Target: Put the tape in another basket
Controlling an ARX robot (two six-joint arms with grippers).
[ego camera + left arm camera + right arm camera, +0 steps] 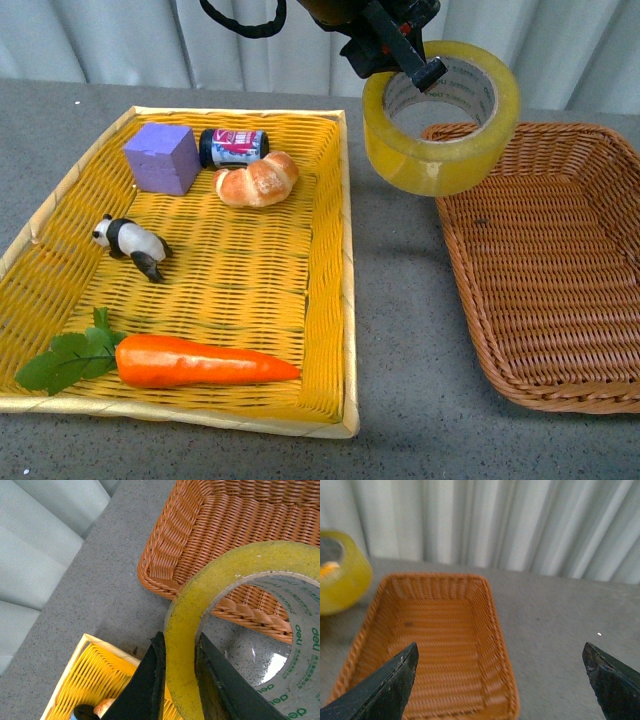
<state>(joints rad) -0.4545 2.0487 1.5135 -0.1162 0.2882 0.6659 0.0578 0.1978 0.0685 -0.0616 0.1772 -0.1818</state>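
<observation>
My left gripper (420,62) is shut on the tape (441,118), a wide yellowish roll with a white printed core. It holds the roll in the air above the grey table, between the yellow tray and the brown wicker basket (545,262). In the left wrist view the fingers (150,680) pinch the roll's wall (182,645), with the basket's corner (165,555) just beyond. My right gripper (501,672) is open and empty over the basket's near edge (450,645); the tape (340,572) shows at that view's side. The basket is empty.
The shallow yellow woven tray (335,330) holds a purple block (162,157), a small can (234,146), a croissant (257,180), a panda figure (131,243) and a carrot (195,361). A white curtain runs behind the grey table (400,300).
</observation>
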